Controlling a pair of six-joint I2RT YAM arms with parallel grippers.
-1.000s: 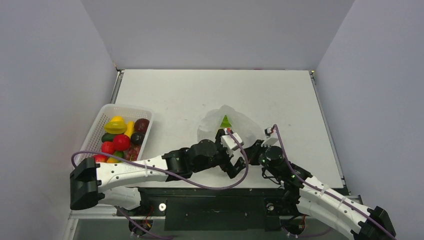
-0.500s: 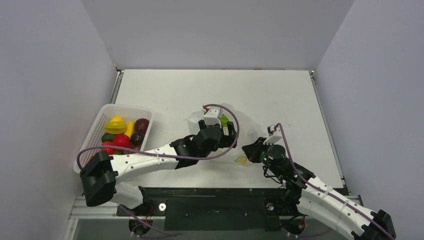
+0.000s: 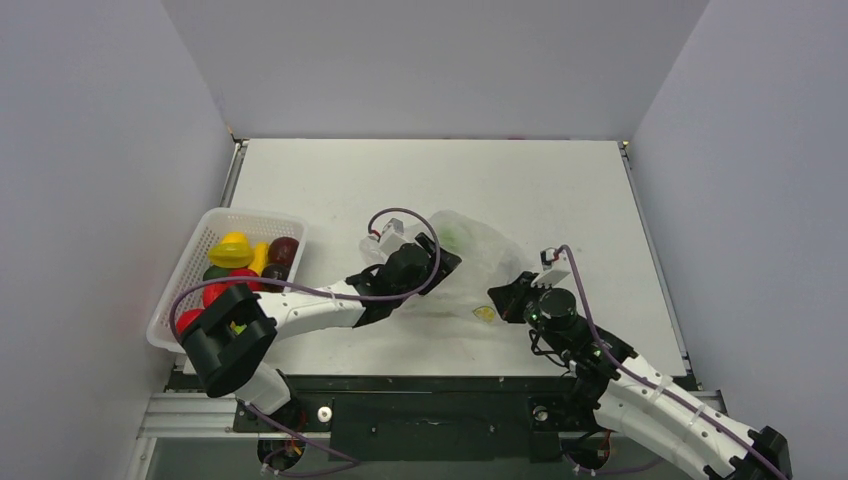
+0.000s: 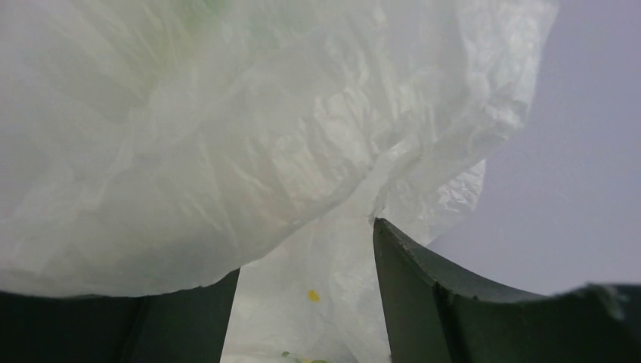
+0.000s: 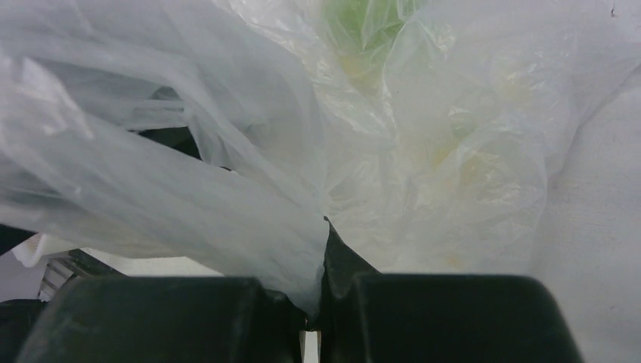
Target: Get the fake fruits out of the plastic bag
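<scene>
Plastic bag [image 3: 478,262] between my grippers, mid-counter [image 3: 560,180], apart from its edges.
My right gripper [image 5: 314,280] pinches film; my left gripper [image 4: 305,253] stands parted around film, fake fruits [image 3: 243,283] well to its left. All three views show green inside.

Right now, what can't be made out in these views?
Top view: fingertips of the left gripper, covered by the plastic bag.
Right wrist view: whether the green patch is fruit or print; crumpled film blurs it.
Top view: how many fake fruits fill the basket; the left arm covers its near end.
</scene>
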